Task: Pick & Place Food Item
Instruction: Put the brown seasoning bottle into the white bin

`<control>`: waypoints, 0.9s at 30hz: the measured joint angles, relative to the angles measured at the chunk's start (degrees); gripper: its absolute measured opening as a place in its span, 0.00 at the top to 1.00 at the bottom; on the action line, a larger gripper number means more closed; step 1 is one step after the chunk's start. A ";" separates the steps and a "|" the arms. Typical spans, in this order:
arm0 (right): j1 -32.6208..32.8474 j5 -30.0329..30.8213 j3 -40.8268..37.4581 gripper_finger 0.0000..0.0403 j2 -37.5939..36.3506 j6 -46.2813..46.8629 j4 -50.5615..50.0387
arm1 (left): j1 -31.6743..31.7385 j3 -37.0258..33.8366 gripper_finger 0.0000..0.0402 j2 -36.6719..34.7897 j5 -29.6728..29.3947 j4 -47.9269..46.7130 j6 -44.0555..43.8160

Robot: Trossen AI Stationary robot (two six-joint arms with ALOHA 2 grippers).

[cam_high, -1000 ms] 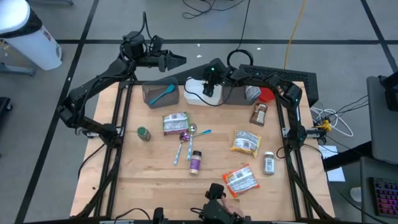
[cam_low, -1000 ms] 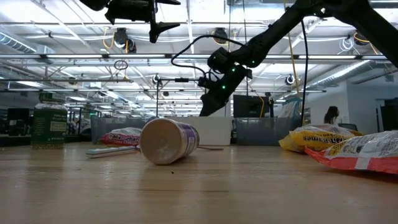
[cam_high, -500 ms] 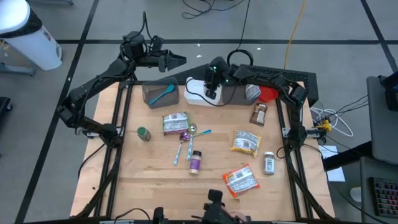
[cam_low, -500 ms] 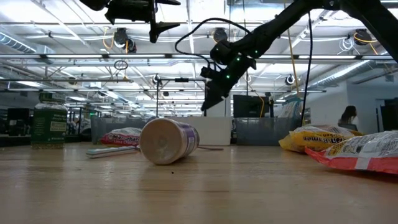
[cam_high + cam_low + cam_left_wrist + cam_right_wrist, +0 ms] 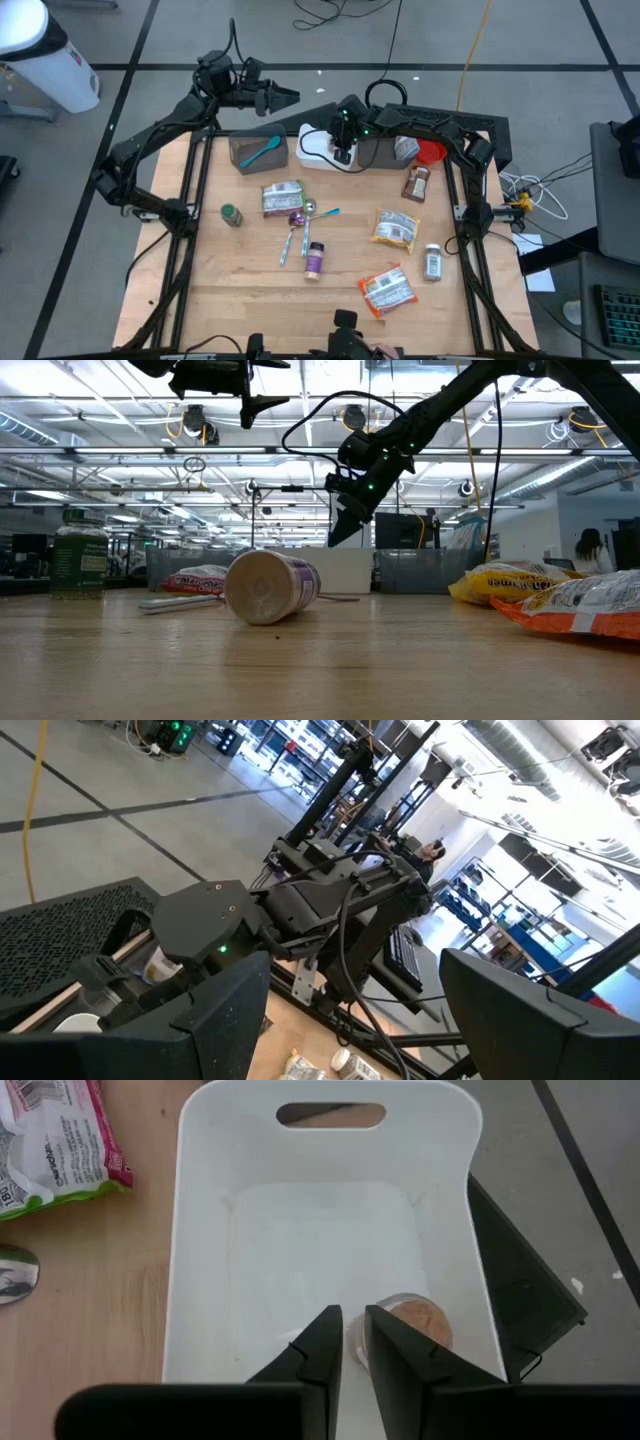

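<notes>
Wood table (image 5: 240,300), white bin (image 5: 320,1230), R gripper (image 5: 352,1342) near-closed w/ nothing gripped, half-hiding round item (image 5: 425,1323) inside

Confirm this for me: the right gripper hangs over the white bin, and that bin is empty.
Not quite. The right gripper does hang over the white bin, but the bin is not empty: the right wrist view shows a small round brownish item lying inside it, just beyond the gripper.

Both arms matte black, boxy links w/ rounded joints. Right arm (image 5: 420,122): green LED near wrist, black cable looped over top. Left arm (image 5: 160,130): slim angular links, cable at wrist. Fingers (image 5: 322,1345) dark, flat, wedge-shaped w/ straight inner edges.
</notes>
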 joint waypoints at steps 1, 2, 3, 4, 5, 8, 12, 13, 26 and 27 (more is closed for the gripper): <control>0.00 0.00 -0.28 0.90 0.00 0.21 0.04 | 0.01 0.00 0.26 0.00 0.00 -0.01 -0.01; 0.00 -0.04 -0.59 0.90 0.00 0.71 0.12 | 0.02 0.00 0.26 0.00 -0.01 0.00 -0.01; -0.02 -0.02 -0.92 0.90 0.00 1.21 0.10 | 0.02 0.00 0.26 0.00 0.01 -0.01 -0.03; -0.02 -0.02 -1.21 0.90 0.00 1.59 0.12 | 0.00 0.00 0.26 0.00 -0.01 0.01 -0.03; -0.02 -0.02 -1.45 0.90 0.00 1.80 0.12 | 0.01 0.00 0.26 0.00 0.00 0.00 -0.03; -0.04 0.05 -1.65 0.90 0.00 1.71 0.25 | 0.00 0.00 0.26 0.00 0.01 -0.01 -0.05; -0.04 0.35 -1.65 0.90 0.47 2.11 2.35 | 0.01 0.00 0.26 0.00 0.00 0.00 -0.05; -0.04 0.42 -1.60 0.90 1.05 2.57 3.15 | 0.02 0.00 0.26 0.00 0.01 -0.01 -0.05; 0.20 6.44 -1.71 0.90 3.15 3.41 2.83 | -0.09 0.00 0.26 0.00 0.47 -1.21 -0.01; 0.20 6.46 -1.71 0.90 3.15 3.41 3.02 | -0.09 0.00 0.26 0.00 0.47 -1.21 -0.01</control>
